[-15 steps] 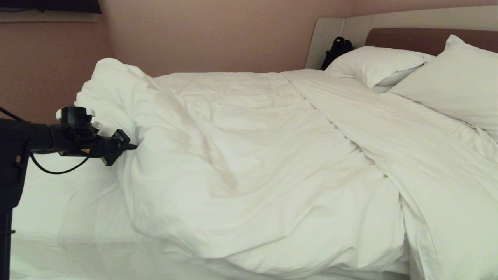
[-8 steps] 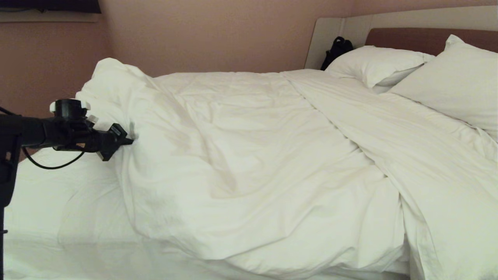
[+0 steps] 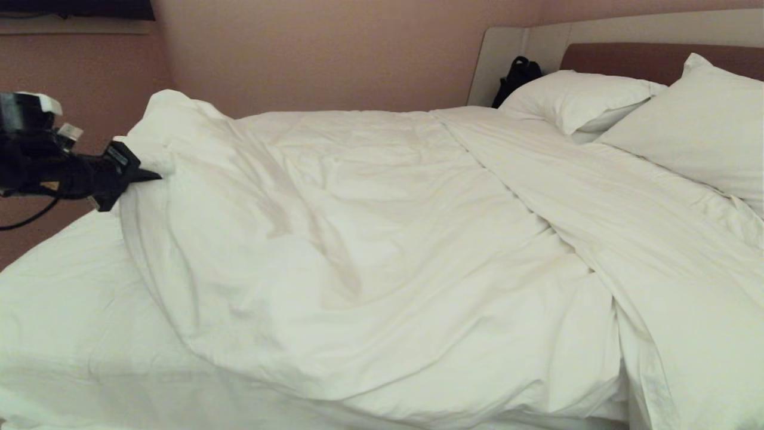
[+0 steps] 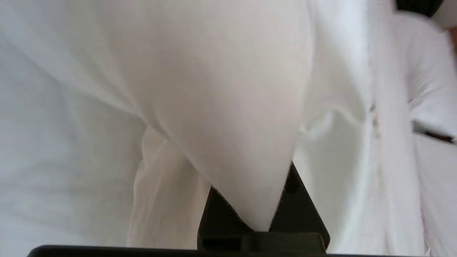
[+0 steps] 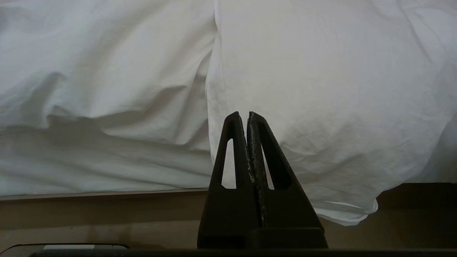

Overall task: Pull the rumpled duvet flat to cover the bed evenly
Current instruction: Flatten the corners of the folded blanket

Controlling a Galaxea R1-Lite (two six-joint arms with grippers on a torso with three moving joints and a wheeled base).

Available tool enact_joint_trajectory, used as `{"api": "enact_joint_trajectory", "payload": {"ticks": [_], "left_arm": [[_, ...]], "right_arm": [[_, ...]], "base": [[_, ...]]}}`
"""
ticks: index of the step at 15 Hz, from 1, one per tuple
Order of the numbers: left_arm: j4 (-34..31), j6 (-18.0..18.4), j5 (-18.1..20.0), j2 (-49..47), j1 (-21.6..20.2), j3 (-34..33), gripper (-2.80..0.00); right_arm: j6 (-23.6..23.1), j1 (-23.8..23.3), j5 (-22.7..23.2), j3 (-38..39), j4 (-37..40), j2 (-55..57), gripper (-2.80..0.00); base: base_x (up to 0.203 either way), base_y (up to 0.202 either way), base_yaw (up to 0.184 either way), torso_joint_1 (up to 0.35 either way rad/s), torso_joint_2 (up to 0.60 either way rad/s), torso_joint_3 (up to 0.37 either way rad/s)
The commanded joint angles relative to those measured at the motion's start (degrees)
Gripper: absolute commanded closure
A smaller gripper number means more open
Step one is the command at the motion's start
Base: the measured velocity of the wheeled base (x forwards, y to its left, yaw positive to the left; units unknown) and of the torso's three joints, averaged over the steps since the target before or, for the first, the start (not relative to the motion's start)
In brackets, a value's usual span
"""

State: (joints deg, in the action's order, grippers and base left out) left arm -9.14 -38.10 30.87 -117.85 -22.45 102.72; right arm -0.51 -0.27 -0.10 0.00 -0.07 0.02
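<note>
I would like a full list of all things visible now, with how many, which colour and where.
duvet: one, white, rumpled over the bed, one edge pinched
bed: one, white sheet bare at the left end
pillows: two, white, at the headboard
headboard: one, pale grey with brown panel, far right
bag: one, black, beside the headboard
left gripper: black, shut on the duvet, far left
right gripper: black, shut, empty, low beside the bed

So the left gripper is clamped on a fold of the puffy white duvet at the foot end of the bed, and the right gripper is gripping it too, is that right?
Not quite. The left gripper is indeed clamped on the puffy white duvet, but the right gripper holds nothing: the right wrist view shows its fingers shut together, empty, in front of the hanging bedding.
</note>
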Motion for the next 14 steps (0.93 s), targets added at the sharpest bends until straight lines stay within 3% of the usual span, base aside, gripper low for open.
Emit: {"api": "enact_joint_trajectory", "payload": {"ticks": [1, 14], "left_arm": [[-0.01, -0.22, 0.15, 6.15, -2.14, -1.01, 0.00], [0.27, 0.04, 0.33, 24.24, -4.53, -9.03, 0.00]], "right_arm": [[-0.02, 0.08, 0.01, 0.00, -0.01, -0.02, 0.00], [-0.02, 0.00, 0.01, 0.00, -0.01, -0.02, 0.00]], "base": [[0.000, 0.000, 0.000, 0.000, 0.00, 0.000], [0.000, 0.000, 0.000, 0.000, 0.00, 0.000]]}}
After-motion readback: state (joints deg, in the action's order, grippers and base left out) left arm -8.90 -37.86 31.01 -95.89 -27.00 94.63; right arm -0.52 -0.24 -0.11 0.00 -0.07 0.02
